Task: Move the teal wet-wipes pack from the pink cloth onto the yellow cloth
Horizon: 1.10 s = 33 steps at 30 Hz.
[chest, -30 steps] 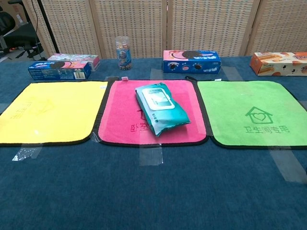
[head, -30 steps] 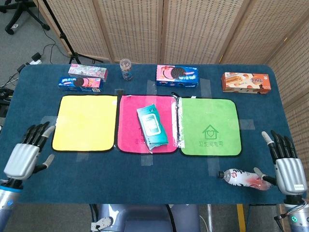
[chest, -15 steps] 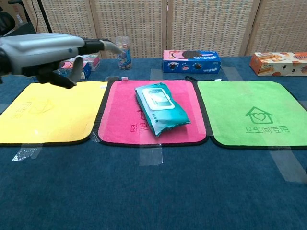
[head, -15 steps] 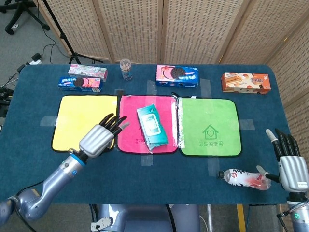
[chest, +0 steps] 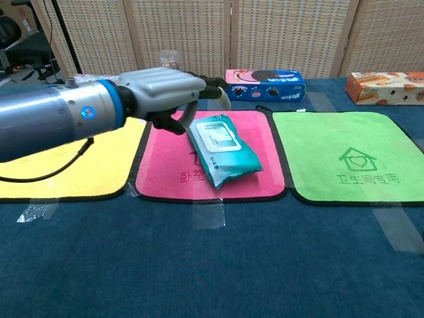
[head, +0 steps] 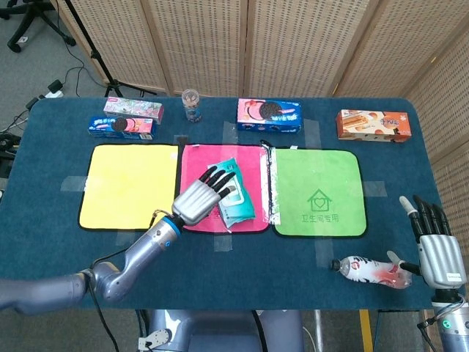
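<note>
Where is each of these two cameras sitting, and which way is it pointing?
Head view: high up, looking down on the whole table; shows left hand and right hand.
Chest view: low, looking across the table toward the screens; shows only the left hand.
Both show the teal wet-wipes pack on the pink cloth.

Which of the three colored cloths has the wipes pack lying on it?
The pink cloth, the middle one, holds the teal wet-wipes pack. The yellow cloth and the green cloth on either side have nothing lying on them.

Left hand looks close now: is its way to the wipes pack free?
Probably yes. The left hand hangs open above the pack's near-left edge on the pink cloth; nothing lies between.
</note>
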Tool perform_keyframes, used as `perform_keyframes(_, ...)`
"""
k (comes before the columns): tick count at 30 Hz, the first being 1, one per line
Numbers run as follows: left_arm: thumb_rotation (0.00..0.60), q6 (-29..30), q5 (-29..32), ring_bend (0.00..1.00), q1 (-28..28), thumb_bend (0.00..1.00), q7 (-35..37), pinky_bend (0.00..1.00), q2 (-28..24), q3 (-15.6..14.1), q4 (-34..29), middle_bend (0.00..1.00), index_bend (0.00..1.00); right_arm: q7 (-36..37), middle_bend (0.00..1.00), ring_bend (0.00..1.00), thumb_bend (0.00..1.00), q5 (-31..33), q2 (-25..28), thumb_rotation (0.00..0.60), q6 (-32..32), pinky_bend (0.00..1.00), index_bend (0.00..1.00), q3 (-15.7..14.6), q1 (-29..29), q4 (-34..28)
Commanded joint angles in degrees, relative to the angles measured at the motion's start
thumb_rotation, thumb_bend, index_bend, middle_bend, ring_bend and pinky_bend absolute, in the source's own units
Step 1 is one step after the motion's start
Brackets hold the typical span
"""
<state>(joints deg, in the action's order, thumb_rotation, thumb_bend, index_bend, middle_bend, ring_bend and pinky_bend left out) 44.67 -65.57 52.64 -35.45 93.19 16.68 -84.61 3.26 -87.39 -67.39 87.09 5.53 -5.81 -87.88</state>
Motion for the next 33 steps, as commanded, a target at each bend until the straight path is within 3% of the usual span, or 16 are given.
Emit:
perform_keyframes(1, 0.6, -1.5, 3.6, 0.0, 4.1, 1.0, -3.3, 0.0, 4.9, 0.5, 5.1, 0.0, 0.24, 0.0, 0.0, 0.0, 0.0, 0.3, -0.1, 0.6, -0.1, 0.0, 0.0, 0.2, -0.1, 0.2)
perform_keyframes(12, 0.6, -6.2, 7.4, 0.02, 12.0, 1.0, -1.4, 0.02, 15.4, 1.3, 19.4, 0.01, 0.26, 0.9, 0.0, 0.0, 0.0, 2.9, -0.2, 0.6, -1.8, 0.0, 0.0, 1.3, -0.7, 1.4)
perform_keyframes(17, 0.6, -8.8, 9.3, 0.07, 14.5, 1.0, -1.8, 0.11, 17.4, 0.6, 23.4, 0.06, 0.3, 1.2, 0.0, 0.0, 0.0, 3.6, -0.2, 0.6, -2.0, 0.0, 0.0, 1.7, -0.8, 1.7)
perform_keyframes(22, 0.6, -10.1, 10.2, 0.11, 14.8, 1.0, -0.8, 0.13, 17.5, -0.6, 24.0, 0.1, 0.33, 1.5, 0.0, 0.0, 0.0, 3.8, -0.2, 0.6, -2.2, 0.0, 0.0, 1.8, -0.8, 1.9)
perform_keyframes(28, 0.6, -9.3, 7.7, 0.17, 14.1, 1.0, 0.9, 0.21, 16.4, -3.0, 22.4, 0.18, 0.4, 1.5, 0.0, 0.0, 0.0, 3.4, -0.1, 0.6, -1.8, 0.0, 0.0, 1.7, -0.7, 1.8)
perform_keyframes(33, 0.6, -8.1, 6.3, 0.19, 12.9, 1.0, 2.3, 0.22, 14.8, -4.3, 20.6, 0.22, 0.44, 1.5, 0.0, 0.0, 0.0, 3.3, -0.1, 0.6, -1.4, 0.0, 0.0, 1.7, -0.6, 1.6)
